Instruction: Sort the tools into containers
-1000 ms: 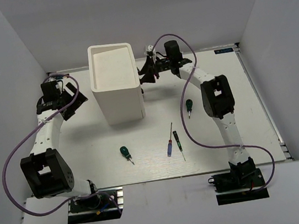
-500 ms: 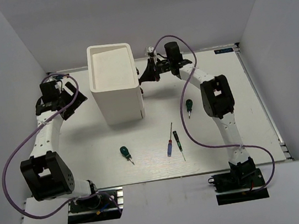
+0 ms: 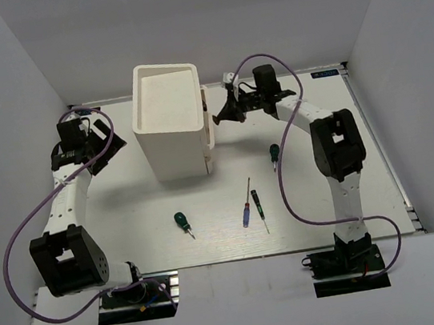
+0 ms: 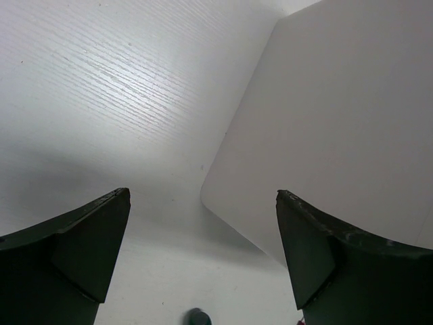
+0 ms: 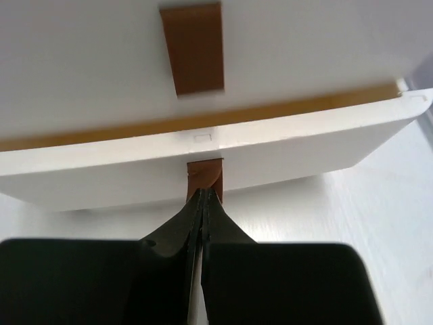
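A drawer [image 5: 291,142] is being opened. The right pincer [image 5: 203,195] is pressed together just in front of the drawer's brown knob [image 5: 205,169], and the drawer front stands partly out of the cabinet [image 3: 167,109], directly ahead of the fingertips. A second brown knob is seen higher up on the cabinet face, beyond the first one.

The next move is judged to be a grip on the knob and a straight pull away from the cabinet, kept level so the drawer does not bind, until the gap is wide enough to take a tool. The knob would then be released and a tool fetched.

The tools lie on the table [image 3: 331,114], behind the right pincer towards the arm bases. One green-handled screwdriver [image 3: 275,153] is nearest. The blue-handled screwdriver [image 3: 246,213] and black-handled screwdriver [image 3: 256,199] lie side by side further back, and another green-handled one [image 3: 181,220] lies off towards the left arm. No pliers are seen.

The right arm is stretched far forward from its base and bent at the elbow, with the wrist turned sideways at the cabinet. The left arm is folded high, and the left pincer [image 4: 201,198] is spread wide and holds nothing. It is tilted down over the table just beside the cabinet's opposite wall.
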